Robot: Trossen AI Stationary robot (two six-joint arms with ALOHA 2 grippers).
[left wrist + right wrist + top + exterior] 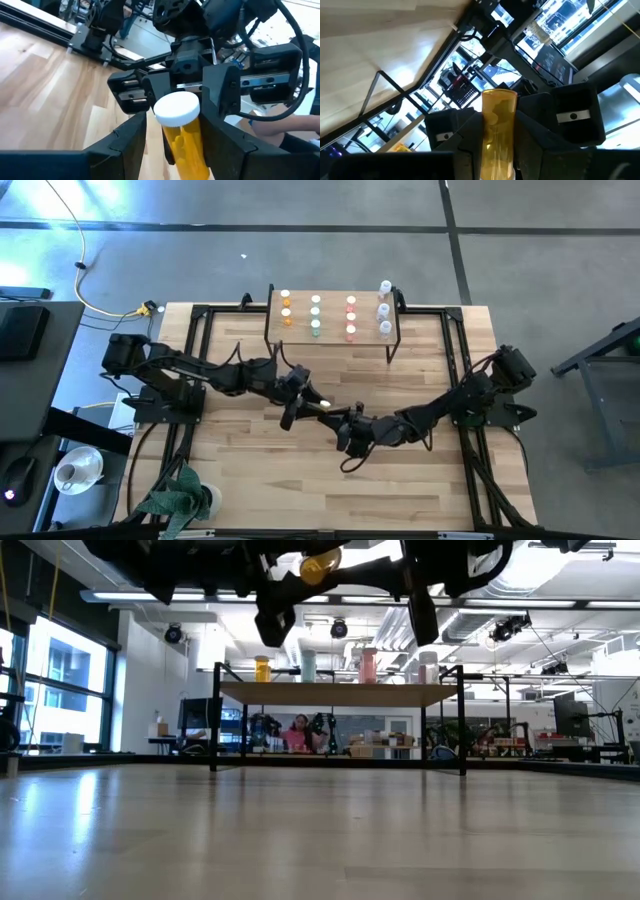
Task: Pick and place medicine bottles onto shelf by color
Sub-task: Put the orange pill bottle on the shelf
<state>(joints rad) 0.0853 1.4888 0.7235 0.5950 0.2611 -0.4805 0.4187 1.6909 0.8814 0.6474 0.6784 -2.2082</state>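
Observation:
An orange bottle with a white cap (322,402) is held in the air over the middle of the table, between my two grippers, which meet tip to tip. My right gripper (338,418) is shut on it. My left gripper (305,395) is open, with a finger on either side of the bottle's body (187,147). I cannot tell whether those fingers touch the bottle. The shelf (275,330) stands at the far edge. On it stand orange (285,308), green (315,315), red (351,318) and clear (384,308) bottles, sorted in columns. My right gripper pinches the orange bottle's body (497,135) between its two fingers. The bottle slants between the fingers, and its capped end sticks out past the fingertips toward my left gripper. The bottle is lifted well clear of the table, tilted with its cap up.
Black frame rails (200,350) run along the table's left and right sides. A potted plant (185,500) stands at the near left corner. The wide bare tabletop (400,490) lies in front of the shelf. A person (298,735) sits in the room beyond the shelf.

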